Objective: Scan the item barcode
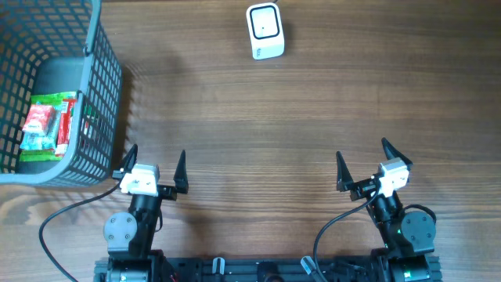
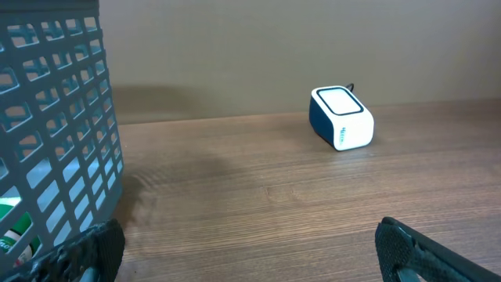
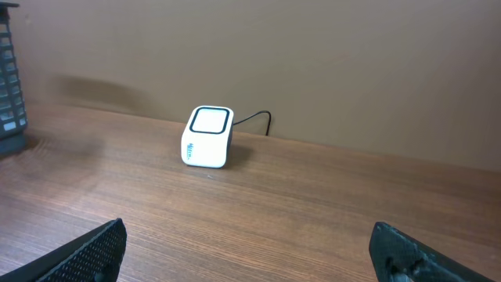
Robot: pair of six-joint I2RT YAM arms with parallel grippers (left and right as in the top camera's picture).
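Overhead view. My 2 grippers, left gripper [image 1: 155, 160] and right gripper [image 1: 364, 154], stand with jaws spread wide and hold nothing. The packets [image 1: 47, 121] lie inside the basket [image 1: 106, 86] at far left. The scanner [image 1: 264, 31] sits well apart from them. I judge a packet light, soft and slick, so I would pinch 1 across its narrow width.

White scanner [image 1: 264, 31] with dark window, grey lattice basket [image 1: 102, 86], red-green-white packets [image 1: 53, 121], brown wood-grain table [image 1: 258, 125]

The basket [image 1: 102, 94] blocks the left; table [image 1: 258, 141] toward scanner [image 1: 264, 31] lies open.
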